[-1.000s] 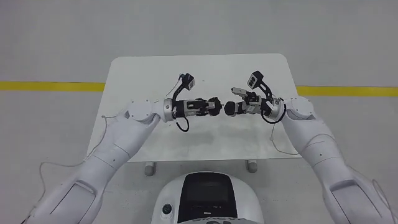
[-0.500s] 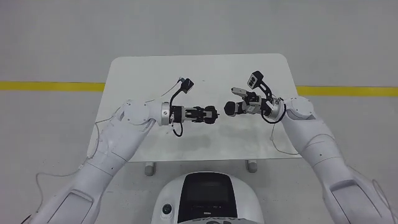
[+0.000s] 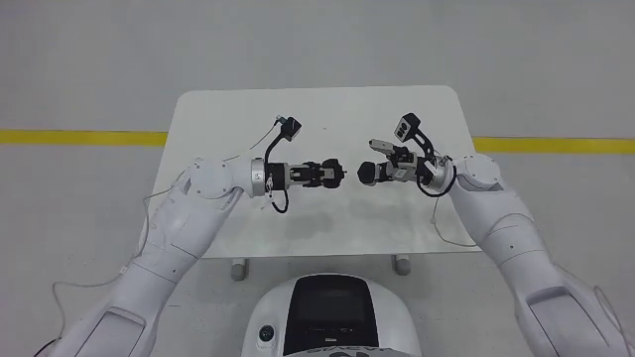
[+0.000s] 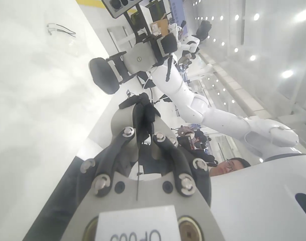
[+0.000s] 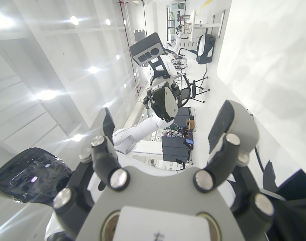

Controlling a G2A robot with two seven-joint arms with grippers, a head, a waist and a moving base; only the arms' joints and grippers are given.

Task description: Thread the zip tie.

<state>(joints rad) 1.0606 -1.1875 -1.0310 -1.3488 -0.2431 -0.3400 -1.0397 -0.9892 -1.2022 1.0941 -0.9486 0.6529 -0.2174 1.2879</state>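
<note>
Top view: a white rectangular table with rounded corners [image 3: 218, 119] is seen, and both arms are held over its middle, tip facing tip, with a small gap left between them. The left gripper [image 3: 334, 172] is placed about at the table's centre. The right gripper [image 3: 374, 159] is placed just beside it, toward the right edge, well away from the far and near edges.

Left wrist view: the left gripper [image 4: 142, 112] is shown with its grey, dark-padded fingers [image 4: 122, 121] pressed together on a thin black plastic zip tie [image 4: 137, 181]. The tie is seen as a fine straight strip running from between the pads back over the grey palm plate. It is carried above the table. The right gripper [image 4: 135, 61] is seen farther off, its fingers spread and its tip turned this way.

Right wrist view: the right gripper [image 5: 165, 114] is shown with its two fingers [image 5: 230, 124] set wide apart. The left gripper [image 5: 164, 105] is seen beyond the gap, with its tip pointed toward it.
</note>
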